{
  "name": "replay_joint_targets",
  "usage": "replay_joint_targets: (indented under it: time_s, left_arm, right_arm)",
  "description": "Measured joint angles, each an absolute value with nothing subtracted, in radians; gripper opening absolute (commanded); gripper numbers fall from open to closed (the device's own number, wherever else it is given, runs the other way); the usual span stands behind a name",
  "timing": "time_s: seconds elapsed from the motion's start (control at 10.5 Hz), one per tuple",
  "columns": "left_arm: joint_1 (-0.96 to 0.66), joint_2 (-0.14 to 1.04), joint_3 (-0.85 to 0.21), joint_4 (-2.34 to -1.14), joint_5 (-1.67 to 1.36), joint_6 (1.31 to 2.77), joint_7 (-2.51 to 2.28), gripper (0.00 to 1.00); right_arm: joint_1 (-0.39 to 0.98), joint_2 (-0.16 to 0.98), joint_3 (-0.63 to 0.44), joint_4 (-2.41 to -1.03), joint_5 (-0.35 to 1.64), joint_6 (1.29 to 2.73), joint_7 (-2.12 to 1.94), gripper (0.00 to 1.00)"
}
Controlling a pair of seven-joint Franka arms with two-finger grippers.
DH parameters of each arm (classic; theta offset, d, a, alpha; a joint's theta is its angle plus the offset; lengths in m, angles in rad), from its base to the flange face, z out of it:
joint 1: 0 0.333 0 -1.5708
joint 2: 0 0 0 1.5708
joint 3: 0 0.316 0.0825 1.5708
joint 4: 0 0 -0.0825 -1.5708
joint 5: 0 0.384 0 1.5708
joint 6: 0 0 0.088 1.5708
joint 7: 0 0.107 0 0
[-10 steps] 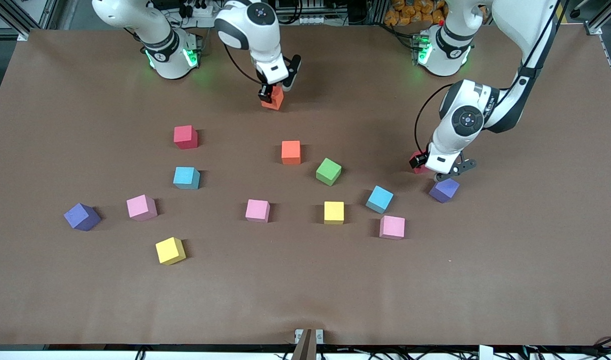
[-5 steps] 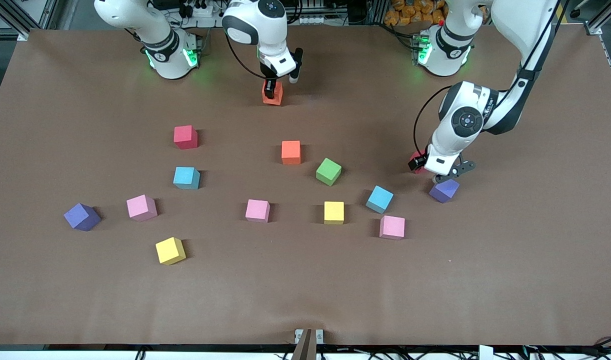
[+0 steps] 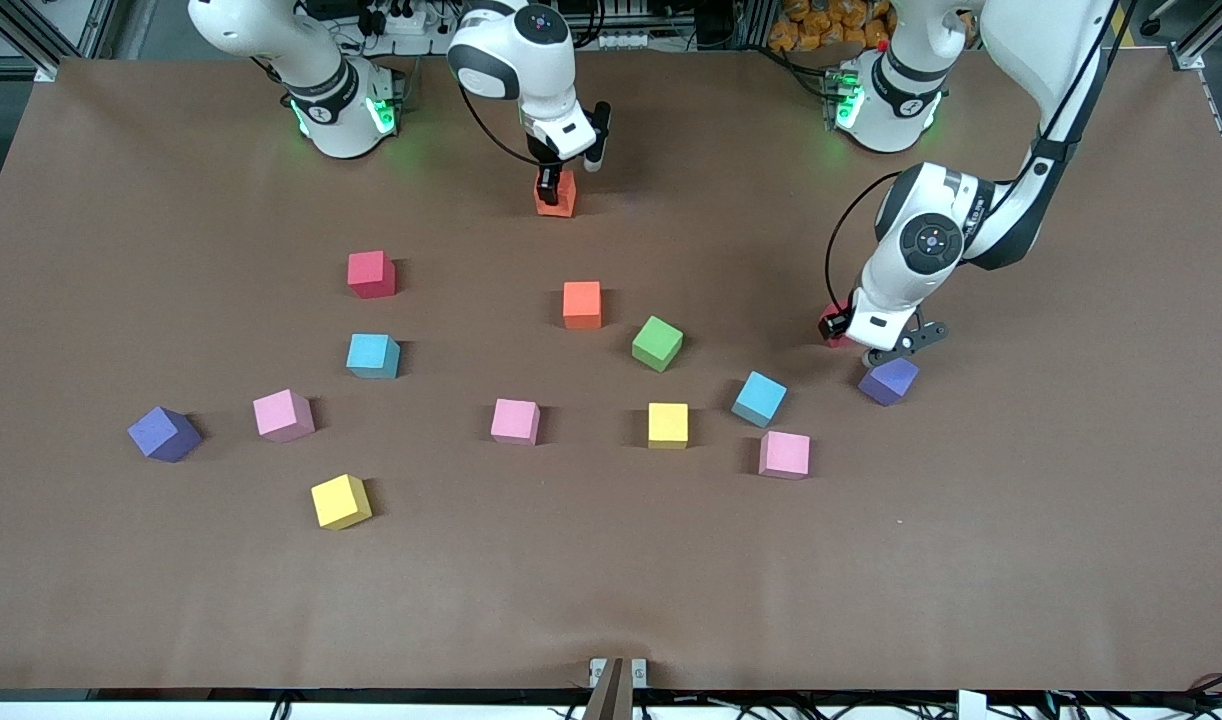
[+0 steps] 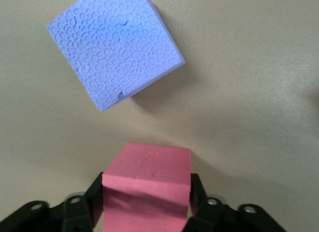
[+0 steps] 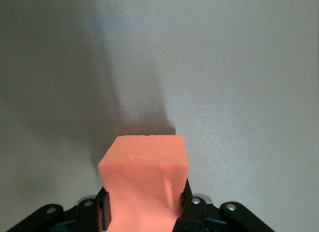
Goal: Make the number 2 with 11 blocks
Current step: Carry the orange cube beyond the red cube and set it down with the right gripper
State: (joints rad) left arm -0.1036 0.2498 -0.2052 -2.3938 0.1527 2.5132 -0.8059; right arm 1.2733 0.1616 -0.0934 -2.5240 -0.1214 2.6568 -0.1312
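On the brown table (image 3: 971,560) we see no digit: 12 blocks lie scattered singly. The right gripper (image 3: 549,188) clamps an orange block (image 3: 555,197) near the bases; the left gripper (image 3: 839,330) is closing on a red block (image 4: 147,184) beside a purple cube (image 3: 889,380).

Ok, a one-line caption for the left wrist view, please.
Left gripper closing on a red block, with a purple cube lying apart on the brown table.

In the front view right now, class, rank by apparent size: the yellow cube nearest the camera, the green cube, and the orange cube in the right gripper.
1. Yellow cube
2. Green cube, only slightly smaller; nearness makes this unsure
3. Orange cube, partly hidden by the right gripper
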Motion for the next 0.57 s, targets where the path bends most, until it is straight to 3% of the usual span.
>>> replay_joint_targets:
  time_s: [0.29, 0.57]
  left_arm:
    - [-0.103, 0.250, -0.205, -2.392, 0.153, 2.513, -0.821, 0.00]
    - [-0.103, 0.236, -0.219, -2.378, 0.153, 2.513, -0.918, 0.00]
  right_arm:
    - [1.273, 0.162, -0.093, -2.524, -0.121, 2.657, -0.124, 0.71]
    - [1.273, 0.172, -0.093, -2.524, -0.121, 2.657, -0.123, 0.75]
